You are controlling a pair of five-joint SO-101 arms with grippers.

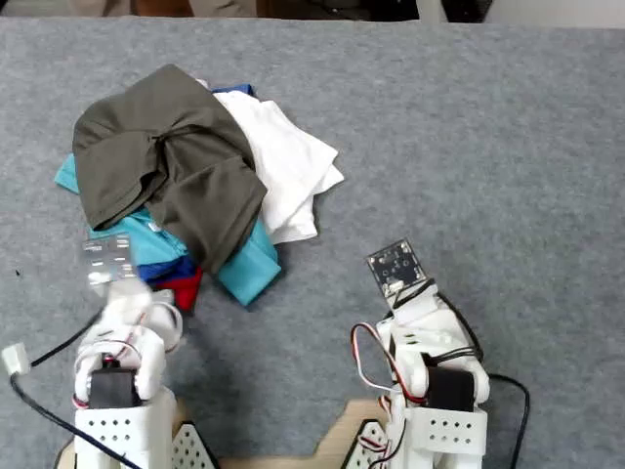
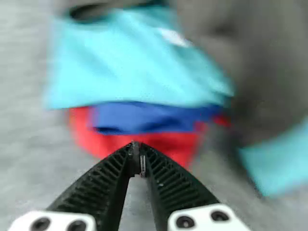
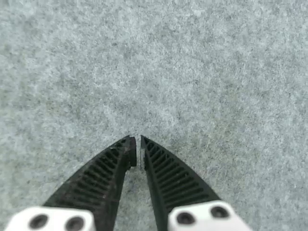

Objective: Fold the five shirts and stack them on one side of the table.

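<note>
- The shirts lie in one loose heap on the far left part of the grey counter (image 1: 488,147), none folded.
- A dark grey shirt (image 1: 166,156) is crumpled on top and covers most of the heap.
- A white shirt (image 1: 288,166) spreads out from under it toward the middle of the counter.
- A teal shirt (image 1: 244,269) pokes out at the heap's near edge and far left side.
- A blue shirt (image 2: 149,118) and, beneath it, a red shirt (image 2: 159,144) show as thin strips under the teal, on the side nearest the left arm (image 1: 117,332).
- The left jaws are closed on nothing, tips at the red shirt's edge; I can't tell if they touch it.
- The right arm (image 1: 425,342) is well apart from the heap, its jaws pressed almost together, empty, over bare counter.
</note>
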